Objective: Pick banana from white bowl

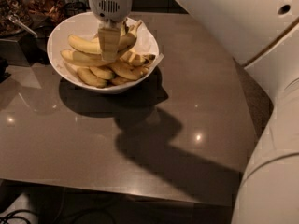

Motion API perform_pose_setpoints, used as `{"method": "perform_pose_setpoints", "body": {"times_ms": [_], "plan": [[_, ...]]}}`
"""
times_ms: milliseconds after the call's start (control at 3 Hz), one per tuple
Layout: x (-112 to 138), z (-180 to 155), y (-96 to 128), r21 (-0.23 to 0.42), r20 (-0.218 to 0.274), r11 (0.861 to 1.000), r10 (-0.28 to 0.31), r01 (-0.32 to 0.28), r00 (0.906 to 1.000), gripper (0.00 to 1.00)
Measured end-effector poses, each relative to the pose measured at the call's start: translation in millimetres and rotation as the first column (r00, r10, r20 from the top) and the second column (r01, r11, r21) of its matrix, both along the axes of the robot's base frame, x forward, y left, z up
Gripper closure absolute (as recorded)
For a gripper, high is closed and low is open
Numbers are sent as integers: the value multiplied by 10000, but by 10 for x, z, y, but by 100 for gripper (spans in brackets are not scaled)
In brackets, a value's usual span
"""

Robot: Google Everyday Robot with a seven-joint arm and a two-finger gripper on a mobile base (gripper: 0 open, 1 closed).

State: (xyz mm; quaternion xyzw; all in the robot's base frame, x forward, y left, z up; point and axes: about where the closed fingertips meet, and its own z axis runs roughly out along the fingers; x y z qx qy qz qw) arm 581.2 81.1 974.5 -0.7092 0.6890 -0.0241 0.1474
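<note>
The white bowl (56,41) stands at the far left of the table, full of several yellow bananas, with a white paper liner poking over its right edge. My gripper (108,54) hangs straight down over the middle of the bowl from its white wrist. Its tan fingers (108,38) are closed across a banana (83,44) that lies crosswise on top of the pile, slightly higher than the others. The fingers hide the middle of that banana. The other bananas (122,70) lie loose below it.
The bowl sits on a glossy brown table (140,139). Glass jars of brown snacks (44,3) and a spoon (21,26) stand at the back left. My white arm (261,55) fills the right side and casts a shadow across the table.
</note>
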Motion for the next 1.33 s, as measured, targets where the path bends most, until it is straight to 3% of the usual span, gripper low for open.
{"method": "perform_pose_setpoints", "body": {"times_ms": [333, 1333], "plan": [[-79, 109, -19, 477, 4, 9988, 141, -141, 9999, 100], [-661, 246, -318, 1274, -808, 9917, 284, -179, 9963, 100]]}}
